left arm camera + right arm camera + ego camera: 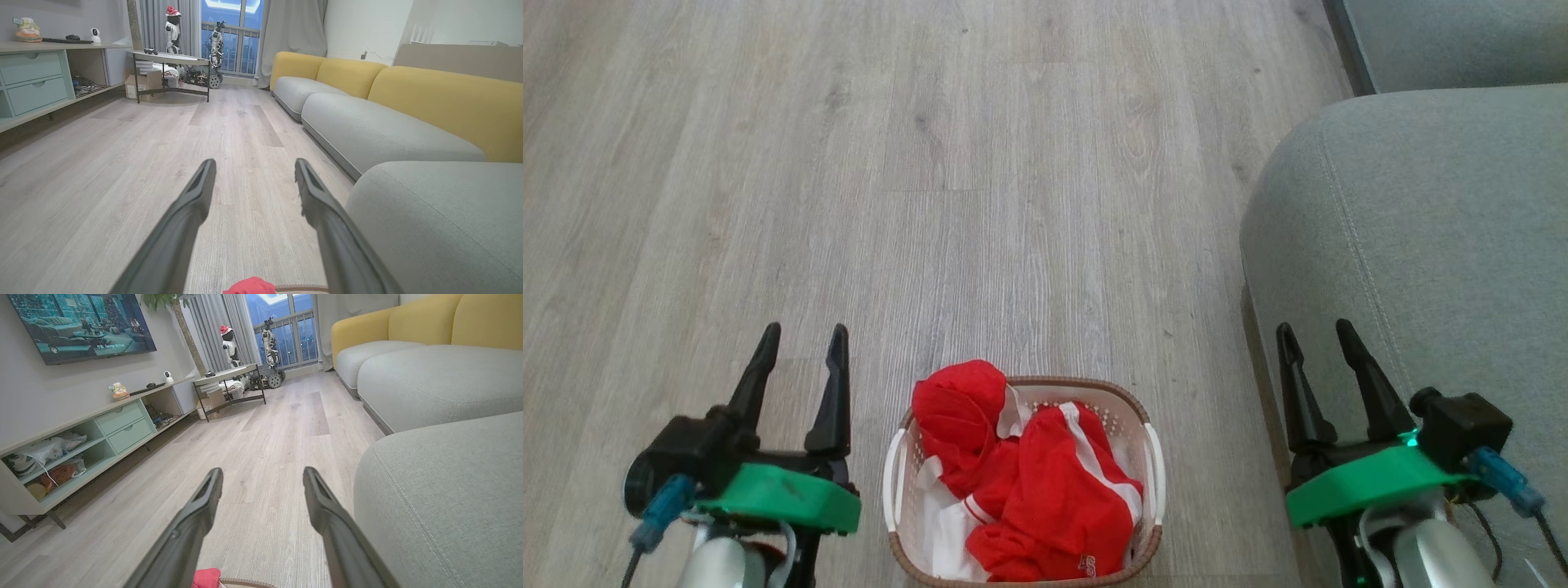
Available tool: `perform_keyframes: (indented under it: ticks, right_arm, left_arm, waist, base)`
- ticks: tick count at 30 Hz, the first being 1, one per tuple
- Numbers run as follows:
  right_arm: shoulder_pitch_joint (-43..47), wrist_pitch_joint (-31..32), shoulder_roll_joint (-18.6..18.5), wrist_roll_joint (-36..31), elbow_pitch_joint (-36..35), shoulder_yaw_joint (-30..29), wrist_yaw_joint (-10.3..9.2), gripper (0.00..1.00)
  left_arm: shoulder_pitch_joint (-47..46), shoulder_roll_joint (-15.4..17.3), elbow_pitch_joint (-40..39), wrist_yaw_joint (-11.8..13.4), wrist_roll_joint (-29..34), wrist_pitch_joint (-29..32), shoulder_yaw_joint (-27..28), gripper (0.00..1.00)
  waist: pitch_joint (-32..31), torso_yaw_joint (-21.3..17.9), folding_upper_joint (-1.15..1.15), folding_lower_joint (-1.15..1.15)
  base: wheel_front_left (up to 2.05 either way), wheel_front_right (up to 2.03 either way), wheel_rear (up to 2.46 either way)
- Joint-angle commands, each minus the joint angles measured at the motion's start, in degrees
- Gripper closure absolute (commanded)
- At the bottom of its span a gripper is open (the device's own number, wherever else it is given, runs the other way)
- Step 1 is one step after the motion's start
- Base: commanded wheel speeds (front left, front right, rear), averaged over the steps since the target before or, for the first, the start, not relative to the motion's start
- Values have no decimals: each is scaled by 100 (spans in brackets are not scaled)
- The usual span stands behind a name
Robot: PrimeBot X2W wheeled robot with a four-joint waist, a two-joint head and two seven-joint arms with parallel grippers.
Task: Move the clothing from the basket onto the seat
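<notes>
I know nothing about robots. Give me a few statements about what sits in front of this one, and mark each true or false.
1. The red clothing lies piled in the basket. True.
2. The basket stands on the seat. False: it stands on the wooden floor, beside the seat.
3. The left gripper and the right gripper both have their fingers apart and hold nothing. True.
4. The seat is on the robot's left. False: it is on the robot's right, next to the right gripper.
5. In the head view, the basket sits between the two grippers. True.
</notes>
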Motion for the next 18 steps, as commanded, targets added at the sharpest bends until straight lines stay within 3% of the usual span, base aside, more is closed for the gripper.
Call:
perform_keyframes:
  ticks: [1,14,18]
  right_arm:
    - [-264,-107,-72,-205,-248,164,-1,0]
    - [-260,-307,-67,-976,-365,253,-1,0]
    - [-253,-307,-65,-962,-354,243,-1,0]
  left_arm:
    - [-286,108,-262,34,218,-83,115,0]
    - [-277,126,-384,44,1046,-281,48,0]
    - [-270,120,-378,39,1038,-281,50,0]
  waist:
    - [1,3,0,0]
    - [-25,-2,0,0]
    - [-33,-1,0,0]
  base:
    - [0,0,0]
    - [0,0,0]
    - [0,0,0]
